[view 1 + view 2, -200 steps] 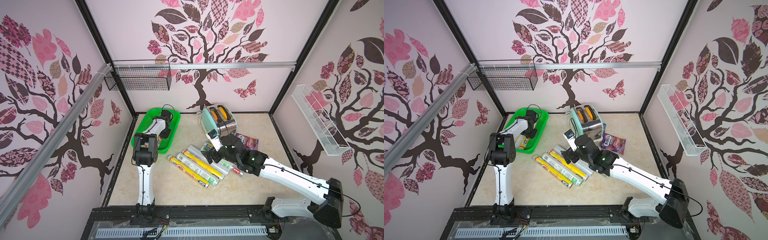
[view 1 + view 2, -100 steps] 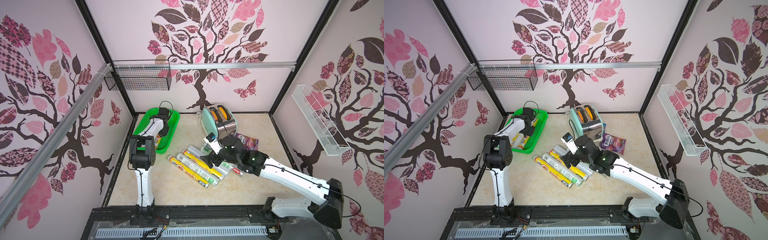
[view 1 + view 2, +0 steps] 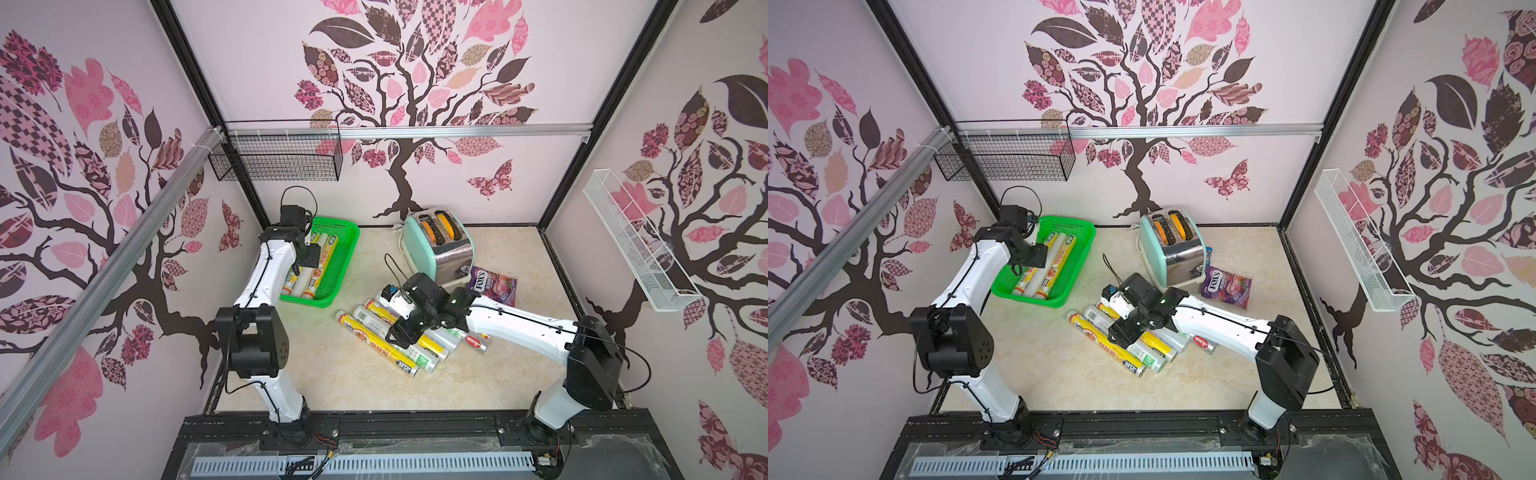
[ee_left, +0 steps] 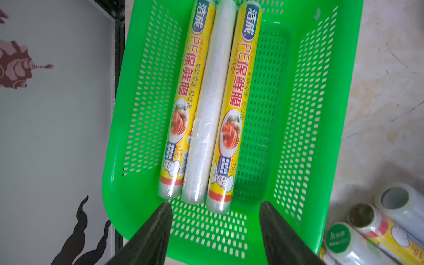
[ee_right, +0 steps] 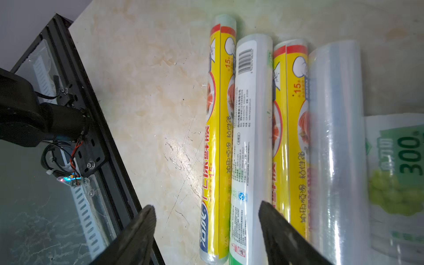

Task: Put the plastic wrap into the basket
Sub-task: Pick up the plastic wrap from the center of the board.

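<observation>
The green basket stands at the back left and holds three rolls of plastic wrap: two yellow and a clear one between them. My left gripper hovers open over the basket's near end with nothing in it. Several more rolls lie side by side on the table. My right gripper is open just above them. Its fingers straddle the outer yellow roll and the white roll.
A mint toaster stands behind the loose rolls, with a purple FOX'S bag to its right. A black wire basket hangs on the back wall and a white wire rack on the right wall. The black rail runs along the front.
My left jaws have opened wider over the basket and the left elbow has swung forward. My right jaws have narrowed while the gripper shifted slightly over the table rolls.
</observation>
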### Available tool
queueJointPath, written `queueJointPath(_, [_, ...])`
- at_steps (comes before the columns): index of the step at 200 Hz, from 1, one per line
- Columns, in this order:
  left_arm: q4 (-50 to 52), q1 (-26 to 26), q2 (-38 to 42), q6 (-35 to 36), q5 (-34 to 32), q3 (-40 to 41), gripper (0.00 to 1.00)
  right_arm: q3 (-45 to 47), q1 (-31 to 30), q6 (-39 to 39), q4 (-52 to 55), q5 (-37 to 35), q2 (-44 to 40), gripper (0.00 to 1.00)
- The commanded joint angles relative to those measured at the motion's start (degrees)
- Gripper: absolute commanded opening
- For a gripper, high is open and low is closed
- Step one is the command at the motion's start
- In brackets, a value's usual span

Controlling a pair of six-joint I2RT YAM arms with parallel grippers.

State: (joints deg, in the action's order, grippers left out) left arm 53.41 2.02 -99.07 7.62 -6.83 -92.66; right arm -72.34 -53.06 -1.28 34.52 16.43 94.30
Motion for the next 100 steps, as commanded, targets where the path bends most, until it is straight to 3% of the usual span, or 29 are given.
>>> queueJointPath(1, [0.23, 0.08, 5.52, 0.93, 2.86, 4.97, 0.75, -1.92, -1.16, 4.20, 1.14, -0.16, 2.28, 0.73])
queueJointPath(17, [0.92, 0.13, 9.15, 1.34, 4.41, 7.56, 0.91, -3.00, -2.06, 4.78, 0.84, -1.12, 4.45, 0.72])
queueJointPath(33, [3.03, 0.31, 11.41, 1.87, 6.68, 9.04, 0.98, -4.17, -2.81, 5.30, 0.80, -1.76, 7.12, 0.70])
queueJointPath(100, [7.14, 0.74, 16.15, 1.29, 10.02, 13.54, 0.98, -8.26, -5.62, 5.27, 2.00, -5.18, 16.65, 0.67])
